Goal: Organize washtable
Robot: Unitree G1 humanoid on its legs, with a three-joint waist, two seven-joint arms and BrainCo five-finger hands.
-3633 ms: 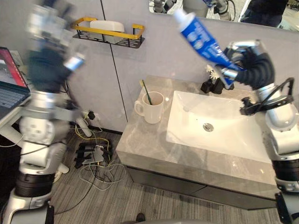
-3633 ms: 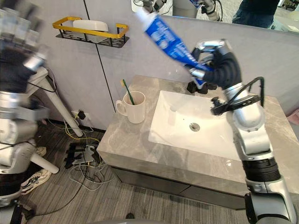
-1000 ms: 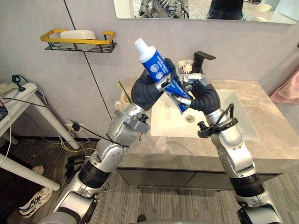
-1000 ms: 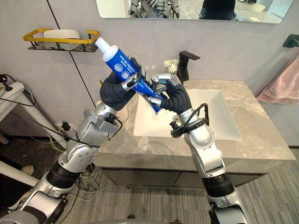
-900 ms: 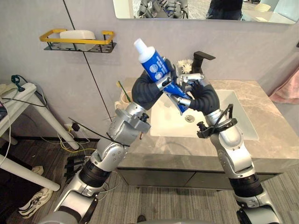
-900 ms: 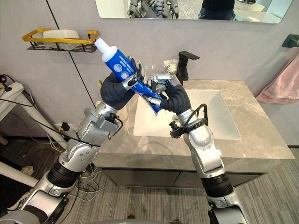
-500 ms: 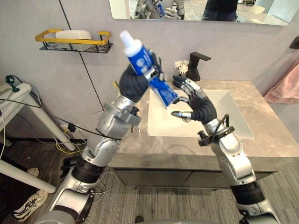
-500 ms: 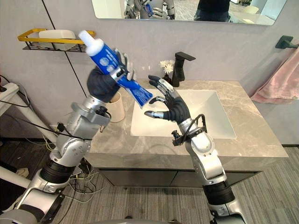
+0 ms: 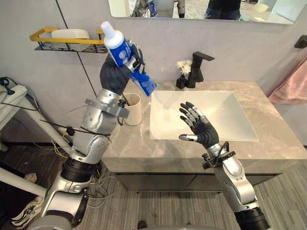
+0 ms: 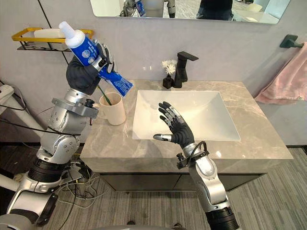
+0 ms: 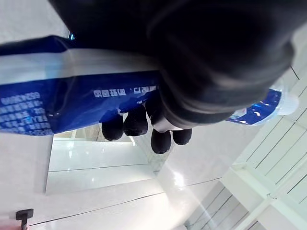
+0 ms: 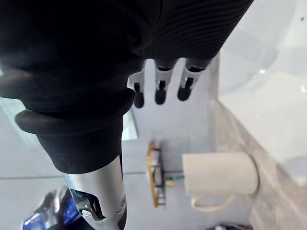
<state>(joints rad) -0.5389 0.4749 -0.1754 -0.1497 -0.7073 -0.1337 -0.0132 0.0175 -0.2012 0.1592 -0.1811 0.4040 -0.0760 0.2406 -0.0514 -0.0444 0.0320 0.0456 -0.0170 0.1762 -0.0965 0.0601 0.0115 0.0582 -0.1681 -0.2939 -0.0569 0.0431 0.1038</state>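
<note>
A blue toothpaste tube (image 9: 125, 53) with a white cap points up and to the left, its flat end hanging down over the mug. My left hand (image 9: 115, 74) is shut on its middle, raised high above the counter's left end; the left wrist view shows the tube (image 11: 57, 103) pressed under the curled fingers (image 11: 136, 124). A white mug (image 9: 133, 109) holding a green toothbrush (image 10: 103, 96) stands just below. My right hand (image 9: 204, 132) hovers open and empty over the front edge of the white sink (image 9: 225, 120), its fingers (image 12: 160, 91) straight.
A black faucet (image 9: 197, 67) and a small vase of white flowers (image 9: 182, 76) stand behind the sink. A yellow-rimmed wall shelf (image 9: 67, 38) with a white soap bar hangs at the upper left. A pink towel (image 9: 292, 86) hangs at the right.
My right hand let go of the tube, opened and dropped toward the sink's front. My left hand took the tube and carried it left, over the mug.
</note>
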